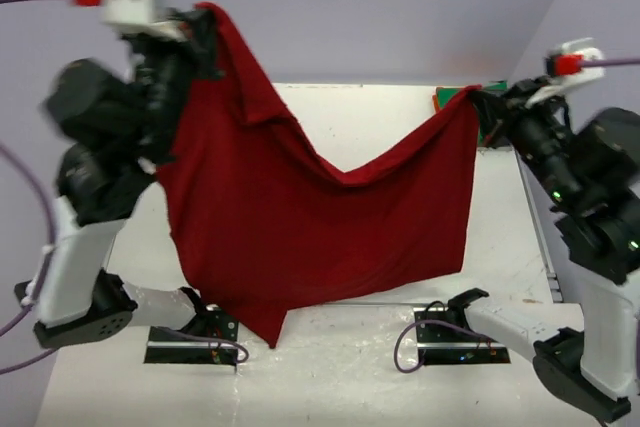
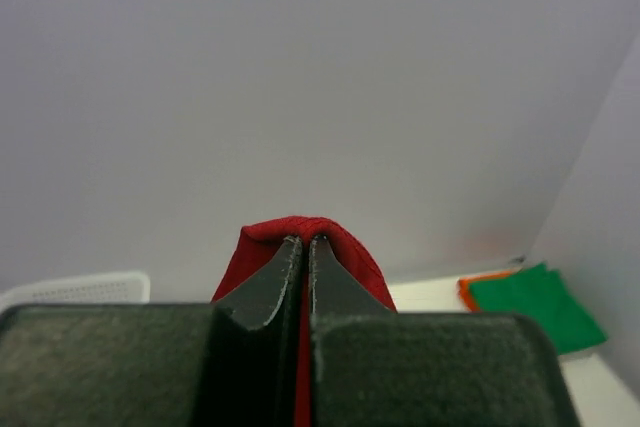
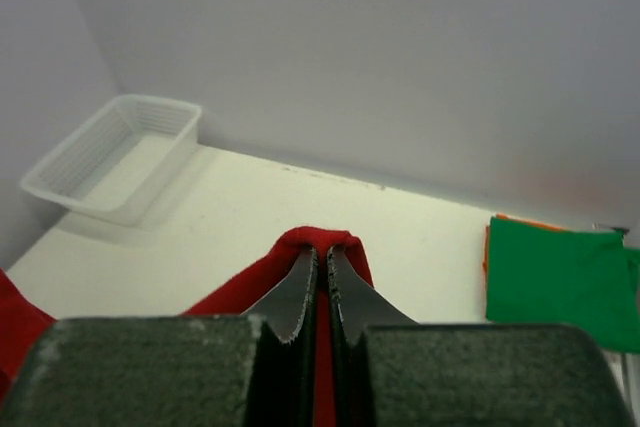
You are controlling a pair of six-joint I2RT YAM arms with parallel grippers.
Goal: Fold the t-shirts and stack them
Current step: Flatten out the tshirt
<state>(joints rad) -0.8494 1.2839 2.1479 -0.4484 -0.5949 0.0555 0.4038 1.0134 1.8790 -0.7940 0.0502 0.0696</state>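
Note:
The dark red t-shirt (image 1: 320,227) hangs in the air between both arms, sagging in the middle, its lower edge near the arm bases. My left gripper (image 1: 205,22) is shut on its upper left corner, held high; cloth (image 2: 300,230) wraps over the fingertips. My right gripper (image 1: 482,99) is shut on the opposite corner, lower, with red cloth (image 3: 322,239) bunched over its tips. A folded green t-shirt (image 3: 555,282) lies on an orange one (image 3: 487,247) at the table's far right; both show in the left wrist view as green (image 2: 535,302) over orange (image 2: 466,292).
A white mesh basket (image 3: 115,157) stands at the far left of the table against the wall, its rim (image 2: 75,289) also seen by the left wrist. The white table (image 1: 380,117) runs under the hanging shirt. Cables trail by both arm bases.

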